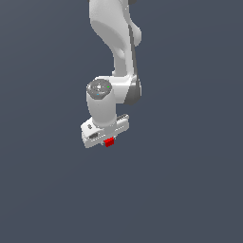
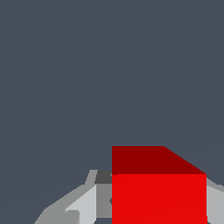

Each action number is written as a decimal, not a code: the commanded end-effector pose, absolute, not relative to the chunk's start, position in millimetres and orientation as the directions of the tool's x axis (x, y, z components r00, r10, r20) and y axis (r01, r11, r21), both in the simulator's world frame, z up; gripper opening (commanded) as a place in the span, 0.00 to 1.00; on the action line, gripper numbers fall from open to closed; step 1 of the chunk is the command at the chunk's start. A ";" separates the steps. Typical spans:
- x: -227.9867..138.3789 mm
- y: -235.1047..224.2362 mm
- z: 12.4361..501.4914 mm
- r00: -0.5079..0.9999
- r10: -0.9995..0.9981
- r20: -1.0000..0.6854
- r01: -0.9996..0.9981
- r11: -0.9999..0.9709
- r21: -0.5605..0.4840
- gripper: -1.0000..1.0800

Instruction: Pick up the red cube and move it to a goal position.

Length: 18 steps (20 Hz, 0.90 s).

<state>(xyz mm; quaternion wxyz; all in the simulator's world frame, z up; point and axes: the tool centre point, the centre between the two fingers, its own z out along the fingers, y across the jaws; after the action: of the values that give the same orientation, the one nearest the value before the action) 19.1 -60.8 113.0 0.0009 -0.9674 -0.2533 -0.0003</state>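
The red cube (image 1: 109, 142) is a tiny bright red block peeking out from under the white gripper body in the exterior view. In the wrist view the red cube (image 2: 158, 192) fills the space between the two grey fingers (image 2: 87, 205), which press against its two sides. My gripper (image 1: 107, 139) is shut on the cube and points down at the dark grey floor. The fingers themselves are hidden under the hand in the exterior view. No goal marker shows in either view.
The white arm (image 1: 116, 38) comes down from the top of the exterior view, with its grey round cap (image 1: 99, 88) above the hand. Plain dark grey ground (image 1: 190, 180) surrounds it on all sides.
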 end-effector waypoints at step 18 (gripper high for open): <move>93.8 -83.6 168.4 0.872 0.490 0.000 0.490 -0.872 0.000 0.00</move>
<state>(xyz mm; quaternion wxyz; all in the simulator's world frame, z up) 91.0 -82.9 166.2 0.0002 -0.9674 -0.2532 0.0001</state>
